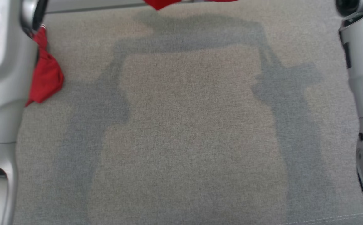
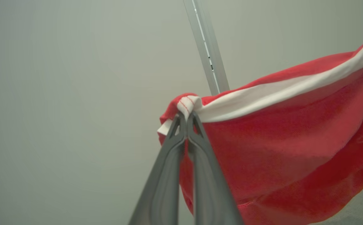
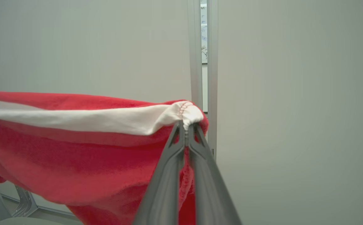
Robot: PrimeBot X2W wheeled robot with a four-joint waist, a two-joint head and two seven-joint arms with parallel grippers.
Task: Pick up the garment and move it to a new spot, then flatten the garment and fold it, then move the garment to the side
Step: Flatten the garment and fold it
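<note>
Left tool [image 2: 186,117] and right tool [image 3: 186,125] are each clamped on one end of the white side stripe of the red garment [image 2: 278,140]. It is held stretched above the grey tabletop [image 1: 181,140], long axis spanning tool to tool.

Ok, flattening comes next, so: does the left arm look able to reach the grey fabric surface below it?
Probably yes: only another red garment, at the left, lies on the grey fabric surface in the head view. The left gripper has its jaws shut on the red garment with the white band, so cloth would touch down first.
</note>
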